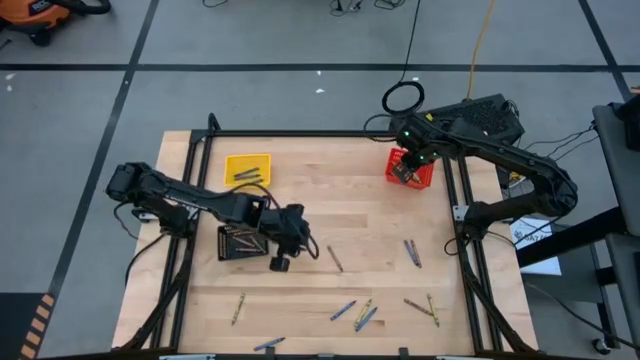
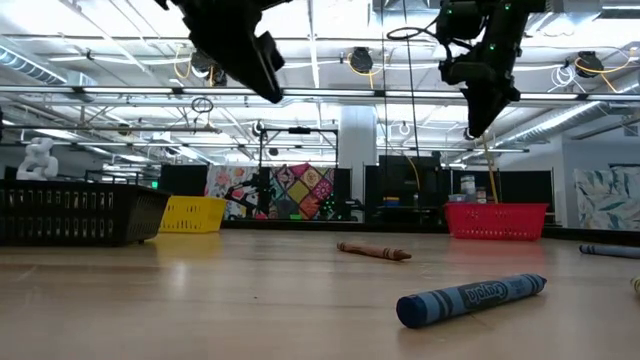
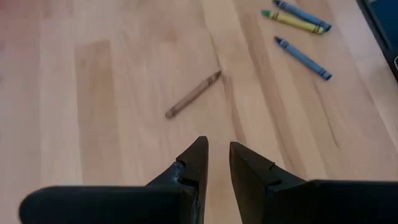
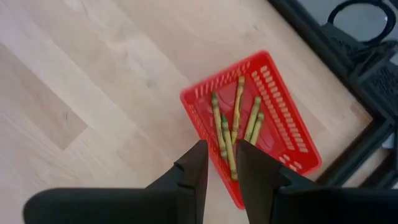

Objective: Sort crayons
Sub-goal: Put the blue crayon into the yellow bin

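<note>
- Crayons are scattered over the table, on the side far from the red basket; yellow-green ones are kept inside it.
- Right pincer is hung above that basket, nearly clenched, nothing grasped.
- Left pincer, well away from it near a brown crayon, is likewise empty.

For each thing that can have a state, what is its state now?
left gripper: empty, slightly open above table
right gripper: empty, slightly open over red basket
red basket: holds yellow-green crayons
yellow basket: holds crayons
black basket: holds crayons
brown crayon: lying loose
</note>
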Action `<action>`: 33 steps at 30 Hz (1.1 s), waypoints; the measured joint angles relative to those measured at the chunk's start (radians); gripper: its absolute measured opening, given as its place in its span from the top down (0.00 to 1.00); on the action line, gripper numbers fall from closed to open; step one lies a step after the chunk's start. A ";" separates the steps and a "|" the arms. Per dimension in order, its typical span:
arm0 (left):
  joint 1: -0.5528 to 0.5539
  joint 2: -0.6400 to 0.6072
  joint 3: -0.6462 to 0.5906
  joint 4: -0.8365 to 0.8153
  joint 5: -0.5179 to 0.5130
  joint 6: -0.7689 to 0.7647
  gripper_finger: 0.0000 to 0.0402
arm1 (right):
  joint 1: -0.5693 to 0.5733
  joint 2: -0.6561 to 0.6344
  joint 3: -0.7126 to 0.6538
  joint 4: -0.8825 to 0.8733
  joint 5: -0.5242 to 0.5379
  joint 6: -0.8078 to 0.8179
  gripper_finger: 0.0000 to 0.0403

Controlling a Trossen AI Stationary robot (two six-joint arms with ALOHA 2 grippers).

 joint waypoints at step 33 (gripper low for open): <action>-0.065 0.263 0.184 0.139 -0.150 -0.353 0.83 | 0.003 0.001 -0.001 0.007 0.003 0.025 0.83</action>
